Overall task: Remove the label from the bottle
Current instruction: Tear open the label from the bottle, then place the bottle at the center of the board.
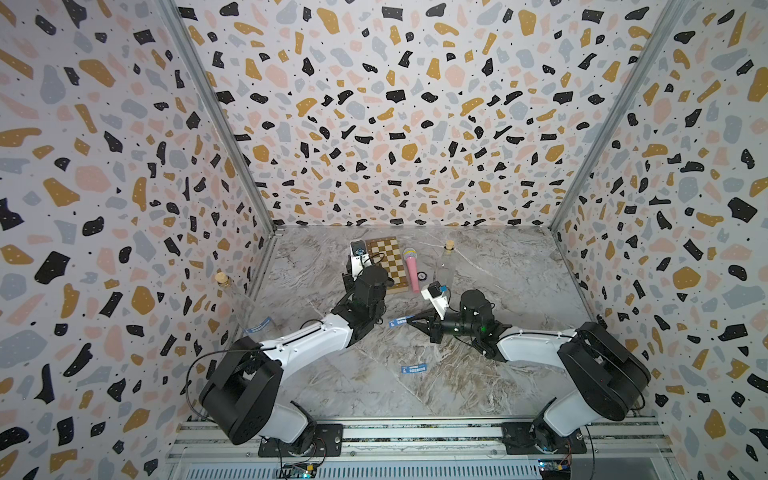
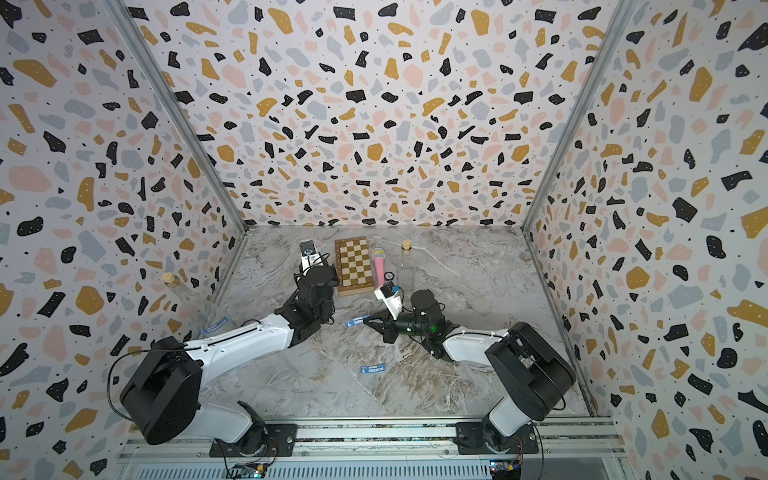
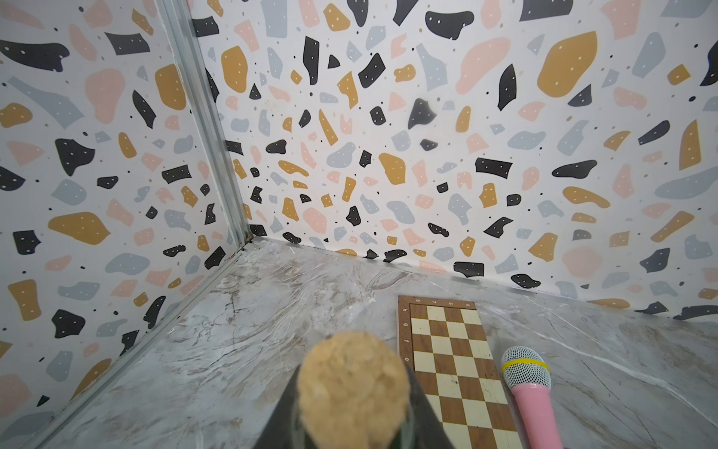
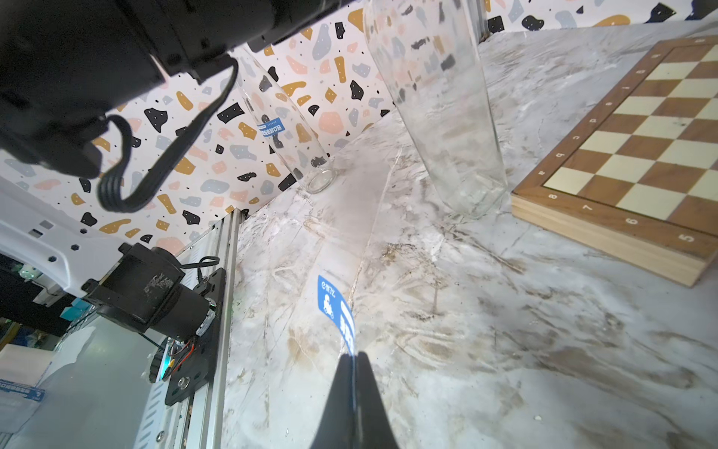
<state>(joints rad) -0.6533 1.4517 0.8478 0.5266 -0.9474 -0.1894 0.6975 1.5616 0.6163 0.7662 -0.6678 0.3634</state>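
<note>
We saw the right end effector (image 4: 354, 355) pinched tight on the blue label (image 4: 334, 303) over the counter (image 4: 505, 311) middle, clear of the glass bottle (image 4: 443, 116), which the left end effector (image 3: 352, 388) gripped beside the chessboard (image 4: 641, 147).

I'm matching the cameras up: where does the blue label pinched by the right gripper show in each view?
In a top view: label mid-table, at the tip of the right gripper.
In a top view: label at the same spot.
Left wrist: not in it.
Right wrist: label sticking out of the shut right gripper.
Shared landmark: chessboard, in all four.
</note>
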